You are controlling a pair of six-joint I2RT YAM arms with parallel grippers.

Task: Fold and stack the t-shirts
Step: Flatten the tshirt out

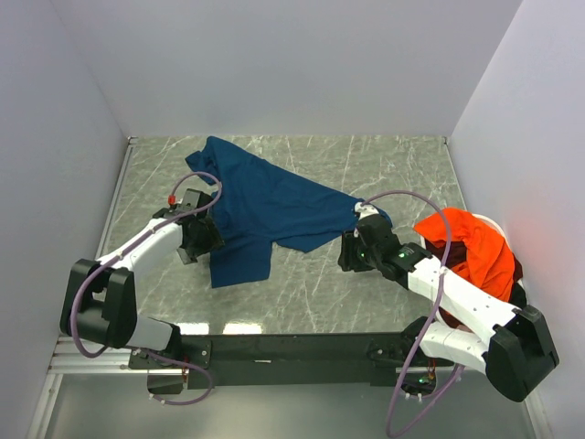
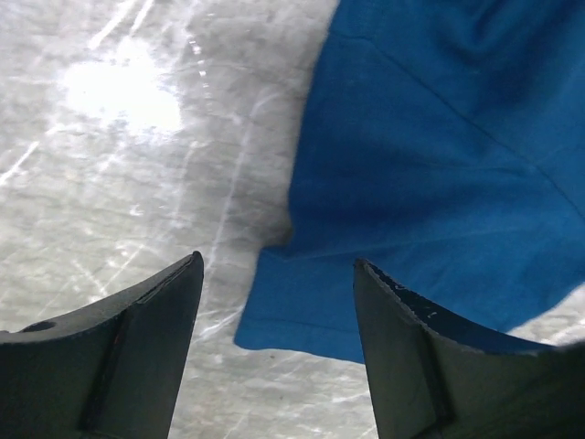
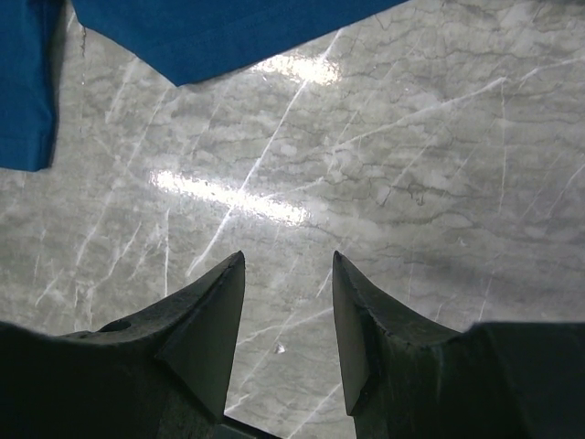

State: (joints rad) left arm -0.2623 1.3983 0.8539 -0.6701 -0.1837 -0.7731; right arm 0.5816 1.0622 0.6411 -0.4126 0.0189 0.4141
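Note:
A navy blue t-shirt [image 1: 274, 206] lies spread and rumpled across the middle of the marble table, print not showing. My left gripper [image 1: 203, 240] is open and empty at its left edge. In the left wrist view the shirt's hem corner [image 2: 302, 315] lies between the open left gripper [image 2: 274, 261]. My right gripper [image 1: 349, 251] is open and empty just off the shirt's right tip. In the right wrist view the right gripper [image 3: 288, 256] is over bare marble, with blue cloth [image 3: 210, 32] farther off. A bright orange t-shirt [image 1: 466, 251] is bunched at the right.
The orange shirt sits in a white basket [image 1: 492, 221] at the right edge, with dark cloth [image 1: 517, 274] under it. White walls close the table at the back and both sides. Bare marble [image 1: 311, 293] lies in front of the blue shirt.

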